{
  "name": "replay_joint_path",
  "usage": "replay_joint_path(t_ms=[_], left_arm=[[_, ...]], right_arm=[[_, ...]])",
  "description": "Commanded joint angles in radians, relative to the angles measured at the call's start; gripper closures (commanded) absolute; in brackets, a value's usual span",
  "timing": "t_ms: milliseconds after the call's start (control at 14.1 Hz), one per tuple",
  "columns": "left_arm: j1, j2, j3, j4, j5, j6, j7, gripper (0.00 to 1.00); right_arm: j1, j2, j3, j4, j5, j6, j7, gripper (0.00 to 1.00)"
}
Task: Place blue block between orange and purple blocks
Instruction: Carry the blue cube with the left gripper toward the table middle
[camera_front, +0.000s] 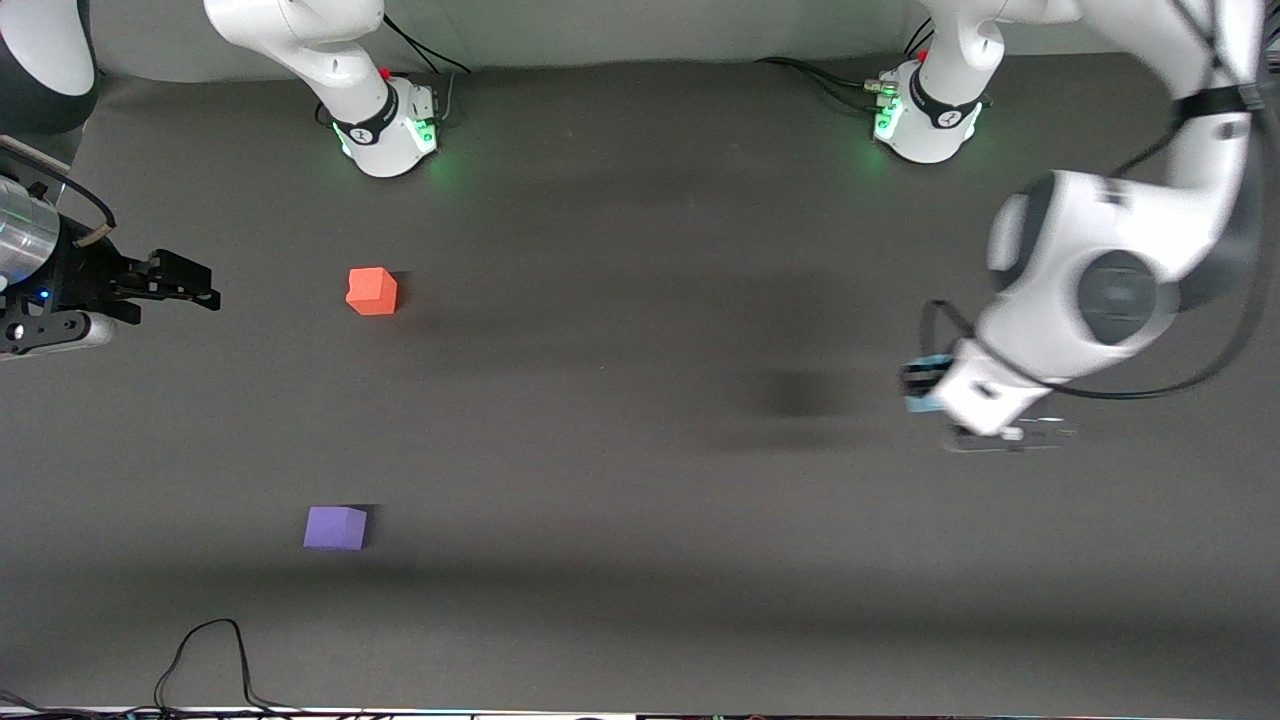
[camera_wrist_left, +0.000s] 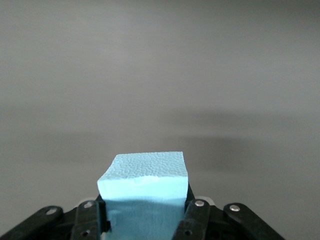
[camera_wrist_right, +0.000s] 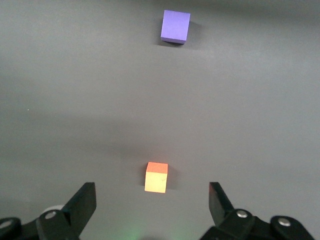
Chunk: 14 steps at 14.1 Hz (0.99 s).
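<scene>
The left gripper (camera_front: 925, 388) hung over the table (camera_front: 640, 450) toward the left arm's end, fingers (camera_wrist_left: 195, 212) clamped on two opposite flat faces of the blue block (camera_wrist_left: 145, 192), well apart from the orange block (camera_front: 372, 291) & purple block (camera_front: 336, 527). Its pebbled, matte surface suggested light, soft foam w/ decent grip, so a gentle pinch across flat sides looked enough. The right gripper (camera_wrist_right: 152, 207) waited over the table's right-arm end, fingers spread, nothing held.

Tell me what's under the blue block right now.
Only bare grey table shows beneath the blue block, which the left gripper holds in its jaws above the left arm's end. The block's underside isn't covered by the jaws.
</scene>
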<state>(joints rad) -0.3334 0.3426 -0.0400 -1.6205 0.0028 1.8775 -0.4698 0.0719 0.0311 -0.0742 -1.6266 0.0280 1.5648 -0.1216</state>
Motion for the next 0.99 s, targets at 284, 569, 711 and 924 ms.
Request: replay_joint_path(t_ms=[284,569,711,924], left_arm=[[-0.392,0.375,0.023,0.399,0.014,0.015,-0.430,0.52],[-0.506,0.498,0.028,0.407,0.074,0.224,-0.546,0.52],[-0.532,0.548,0.034,0.407,0.080,0.261,-0.552,0.52],[-0.539,0.587,0.034,0.406,0.106,0.297,-0.558,0.52]], right_arm=[[0.005,-0.008,-0.010,-0.010,0.013,-0.006,-0.023,0.00],[0.006,-0.008,-0.010,-0.012,0.013,-0.006,-0.023,0.00],[0.006,-0.007,-0.010,-0.012,0.013,-0.006,-0.023,0.00],[0.006,-0.005,-0.010,-0.012,0.013,-0.006,-0.023,0.00]])
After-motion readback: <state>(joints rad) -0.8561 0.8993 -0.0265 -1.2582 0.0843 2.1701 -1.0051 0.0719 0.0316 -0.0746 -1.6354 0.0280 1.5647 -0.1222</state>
